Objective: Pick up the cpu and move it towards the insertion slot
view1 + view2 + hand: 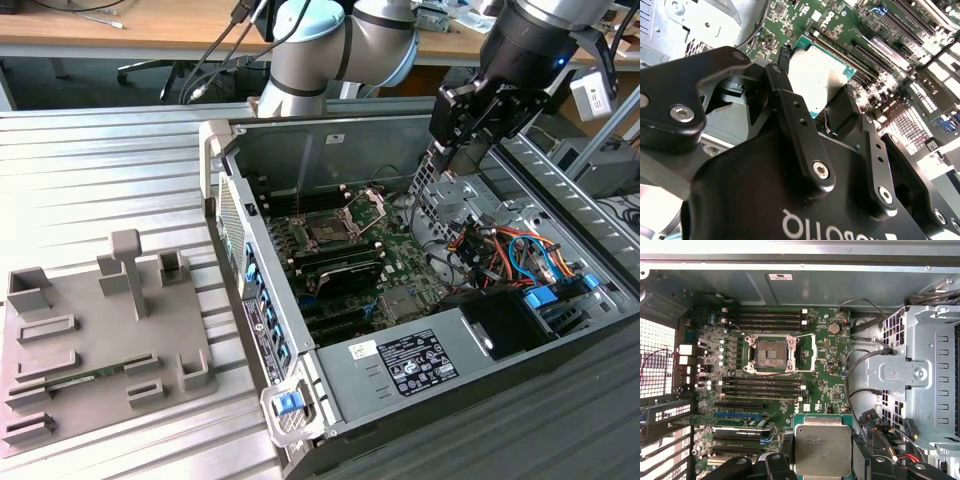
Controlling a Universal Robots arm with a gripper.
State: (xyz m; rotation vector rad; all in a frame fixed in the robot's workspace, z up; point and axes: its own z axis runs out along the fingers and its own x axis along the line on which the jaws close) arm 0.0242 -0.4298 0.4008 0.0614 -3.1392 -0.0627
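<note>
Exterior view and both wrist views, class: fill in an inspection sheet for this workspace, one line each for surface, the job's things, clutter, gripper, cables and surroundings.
Surface: ribbed metal table carrying an open computer case.
Job's things: the cpu, silvery top facing the camera, is held above the green board, apart from the insertion slot; the slot's metal frame is swung open and its dark centre is bare.
Clutter: grey plastic tray on the exterior view's left, with a green memory stick lying in it.
Gripper: gripper shut on the cpu's edges.
Cables: red, orange and blue wires inside the case.
Surroundings: wooden desk behind the table.
</note>
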